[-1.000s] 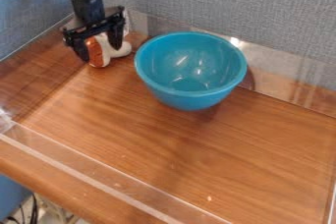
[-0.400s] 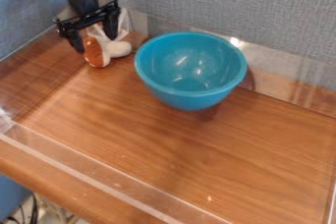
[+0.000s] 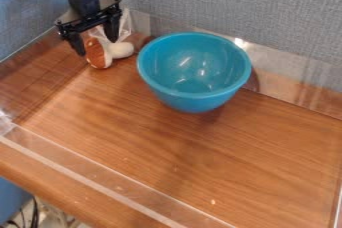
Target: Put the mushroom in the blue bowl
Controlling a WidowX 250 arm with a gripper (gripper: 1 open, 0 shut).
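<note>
The arm comes down from the top left corner, its black pincer pointing almost straight down at the wooden table, close to the grey back wall. The two fingers stand wide apart, with nothing clamped between them. The mushroom sits just below the gap between the fingers, lying on its side on the table with the orange-brown cap nearest the pincer tips and the white stem poking out to the right. Whether the fingertips touch the cap I cannot tell. The blue bowl stands upright to the right of the pincer and a little nearer the front, apart from both pincer and mushroom, and it is empty.

Compared with a second ago, the pincer sits slightly higher and further left, and the mushroom has stayed where it was. In the last half second the pincer has come down slightly.
</note>
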